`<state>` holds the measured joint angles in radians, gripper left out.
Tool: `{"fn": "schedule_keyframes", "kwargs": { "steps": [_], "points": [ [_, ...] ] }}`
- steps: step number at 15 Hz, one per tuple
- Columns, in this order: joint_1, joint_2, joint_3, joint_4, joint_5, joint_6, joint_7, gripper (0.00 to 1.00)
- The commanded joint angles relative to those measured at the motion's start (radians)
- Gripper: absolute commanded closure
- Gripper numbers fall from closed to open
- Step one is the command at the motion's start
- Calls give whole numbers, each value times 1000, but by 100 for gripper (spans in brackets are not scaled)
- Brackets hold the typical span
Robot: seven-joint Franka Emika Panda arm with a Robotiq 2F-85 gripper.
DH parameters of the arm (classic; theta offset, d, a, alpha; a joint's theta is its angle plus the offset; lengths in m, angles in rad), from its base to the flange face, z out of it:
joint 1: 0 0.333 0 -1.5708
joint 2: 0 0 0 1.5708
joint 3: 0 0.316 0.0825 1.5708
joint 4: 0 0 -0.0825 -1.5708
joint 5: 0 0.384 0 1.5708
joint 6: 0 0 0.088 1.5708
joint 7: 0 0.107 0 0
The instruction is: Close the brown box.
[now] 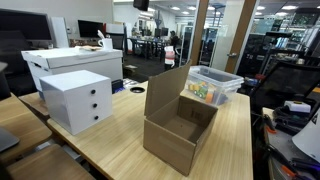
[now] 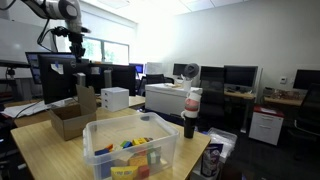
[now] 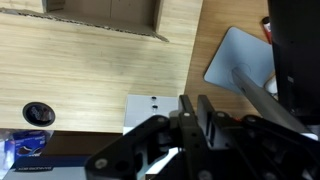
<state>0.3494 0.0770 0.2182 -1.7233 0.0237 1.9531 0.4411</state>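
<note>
The brown box (image 1: 180, 128) stands open on the wooden table, its large flap (image 1: 165, 92) upright at the back. It also shows in an exterior view (image 2: 70, 120) and at the top edge of the wrist view (image 3: 105, 12). My gripper (image 2: 77, 48) hangs high above the table, well clear of the box. In the wrist view its fingers (image 3: 192, 118) are pressed close together with nothing between them, over the table beside the white drawer box.
A white three-drawer box (image 1: 75, 100) stands beside the brown box, also in the wrist view (image 3: 150, 108). A clear plastic bin (image 1: 212, 88) of coloured items sits behind it and fills the foreground (image 2: 130, 150). A black round cable grommet is set into the table.
</note>
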Motion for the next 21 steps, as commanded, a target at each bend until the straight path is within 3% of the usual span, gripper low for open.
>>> {"fn": "schedule_keyframes", "kwargs": {
  "steps": [1, 6, 9, 10, 11, 13, 19, 21],
  "points": [
    [-78, 6, -24, -151, 39, 140, -145, 55],
    [-157, 80, -63, -271, 66, 289, -278, 25],
    [-180, 107, -70, -298, 84, 320, -325, 9],
    [-186, 105, -70, -307, 87, 328, -339, 13],
    [-189, 99, -71, -319, 89, 332, -348, 46],
    [-193, 67, -68, -352, 101, 321, -356, 43],
    [-193, -32, -63, -445, 178, 256, -363, 78],
    [-191, -74, -64, -487, 200, 227, -369, 94]
  ]
}}
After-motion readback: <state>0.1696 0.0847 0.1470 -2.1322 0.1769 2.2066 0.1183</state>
